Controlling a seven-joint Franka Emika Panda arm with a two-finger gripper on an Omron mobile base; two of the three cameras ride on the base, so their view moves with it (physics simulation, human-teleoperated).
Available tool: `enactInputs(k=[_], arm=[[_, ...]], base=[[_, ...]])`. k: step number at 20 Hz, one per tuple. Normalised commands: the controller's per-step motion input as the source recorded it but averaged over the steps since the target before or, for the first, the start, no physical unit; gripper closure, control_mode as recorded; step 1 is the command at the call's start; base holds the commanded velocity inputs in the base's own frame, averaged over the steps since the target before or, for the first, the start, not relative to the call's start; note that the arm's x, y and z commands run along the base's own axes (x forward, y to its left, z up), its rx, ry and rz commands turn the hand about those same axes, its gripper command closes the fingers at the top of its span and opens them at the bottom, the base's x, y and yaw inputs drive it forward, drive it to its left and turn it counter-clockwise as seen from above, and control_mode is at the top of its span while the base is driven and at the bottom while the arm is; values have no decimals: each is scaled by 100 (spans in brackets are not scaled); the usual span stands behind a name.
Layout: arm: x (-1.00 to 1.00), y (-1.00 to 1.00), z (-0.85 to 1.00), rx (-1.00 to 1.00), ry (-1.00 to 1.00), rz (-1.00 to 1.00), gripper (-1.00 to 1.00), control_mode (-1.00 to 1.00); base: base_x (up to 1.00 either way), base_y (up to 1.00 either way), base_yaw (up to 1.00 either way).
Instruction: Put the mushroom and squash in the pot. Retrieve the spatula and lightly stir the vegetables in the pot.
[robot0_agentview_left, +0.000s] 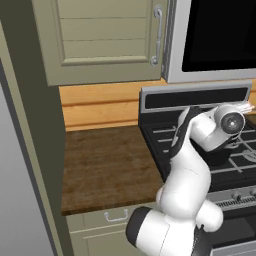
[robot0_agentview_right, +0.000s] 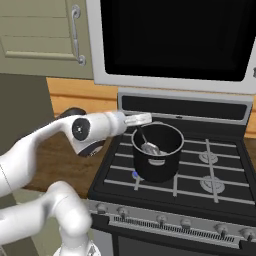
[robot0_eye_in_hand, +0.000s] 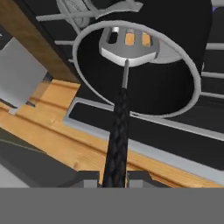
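The pot stood on the stove, on the burner nearest the wooden table, just below the stove's raised back panel. It was black with a thin metal rim, and one small loop handle showed on its front wall.

The end effector hovered above the pot's back-left edge, its jaws nearly closed around the spatula, gripping the thin black handle near its top. From there the handle slanted down into the pot, and the slotted silver head rested low inside, close to the bottom.

In the hand view, orange showed through two of the head's slots: the squash, lying inside the pot under or just behind the head. I could not tell where the mushroom was; the spatula head and the pot's dark interior hid most of the bottom.

Above the pot, the black door of the microwave hung over the stove, with a pale green cabinet beside it, over the table.
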Motion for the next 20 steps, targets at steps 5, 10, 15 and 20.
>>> enactInputs(k=[5,10,15,20], arm=[[48,23,0,9,-8,15,100,-100],[18,17,0,10,-8,21,100,-100],[-1,17,0,14,-3,24,100,-100],[-29,30,0,11,-1,21,100,-100]], base=[[0,0,0],[0,0,0],[0,0,0],[0,0,0]])
